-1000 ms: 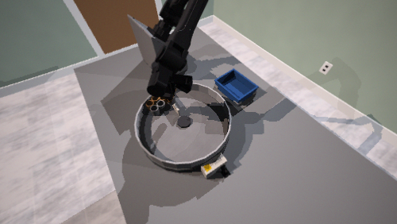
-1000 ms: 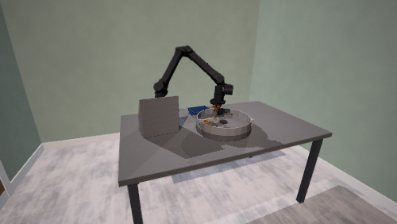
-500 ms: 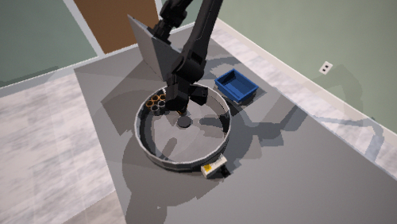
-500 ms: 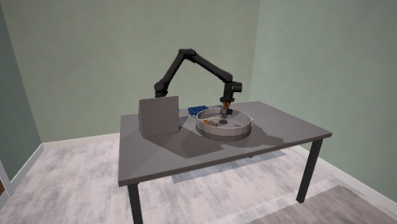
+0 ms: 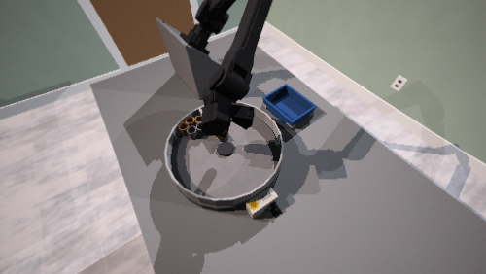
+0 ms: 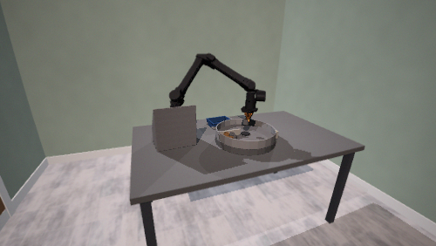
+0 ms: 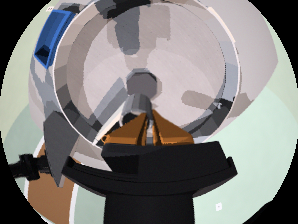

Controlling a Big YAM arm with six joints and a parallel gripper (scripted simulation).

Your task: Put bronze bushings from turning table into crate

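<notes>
Your gripper (image 7: pixel 150 137) sits low in the middle of the wrist view; its fingers are nearly together, held above the turning table (image 5: pixel 272 167), and whether they pinch anything you cannot make out; in the top view a bunch of bushings (image 5: pixel 190 125), bronze and steel, huddles at the tray's upper left rim, just beside the arm; the blue crate (image 5: pixel 290 104) waits to the upper right, just beside the tray.
</notes>
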